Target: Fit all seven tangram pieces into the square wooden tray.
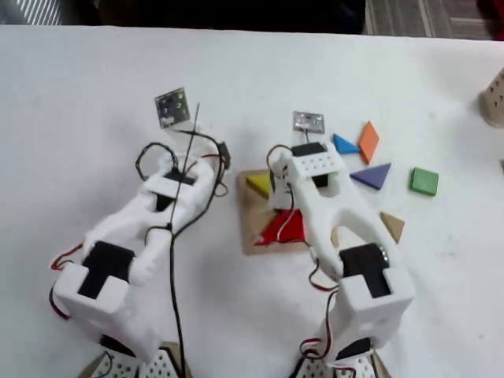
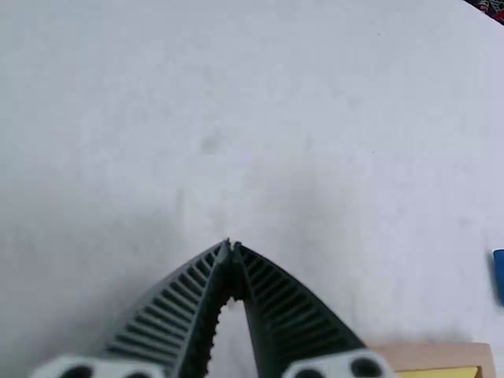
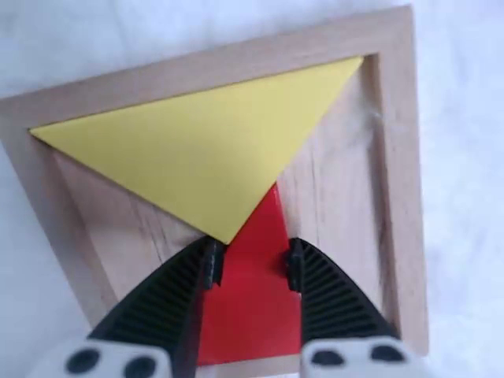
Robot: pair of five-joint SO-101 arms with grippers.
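Right end effector, right wrist view: my right end effector [image 3: 252, 260] sits low inside the tray [image 3: 394, 157]. It is closed on the narrow end of the red triangle [image 3: 248, 315], one pad against each sloping edge as far as I can judge.
Pieces in the tray, right wrist view: the red triangle lies flat on the tray floor. Its tip touches the yellow triangle [image 3: 205, 150], whose long side runs along one wall. I read the grip as a way to steer red until the two points meet mid-tray.
Left end effector, left wrist view: my left end effector [image 2: 231, 248] has its tips together on nothing, over bare counter [image 2: 236, 94] near a tray corner. I judge it parked there to keep clear.
Loose pieces, high view: a blue triangle [image 1: 344, 144], orange parallelogram [image 1: 368, 141], purple triangle [image 1: 372, 175], green square [image 1: 424, 181] and tan triangle [image 1: 392, 226] lie on the counter. All are on the tray's far side from the left arm, so the right arm looks best placed to fetch them.
Progress, high view: two of the seven pieces are in the tray and five are outside it.
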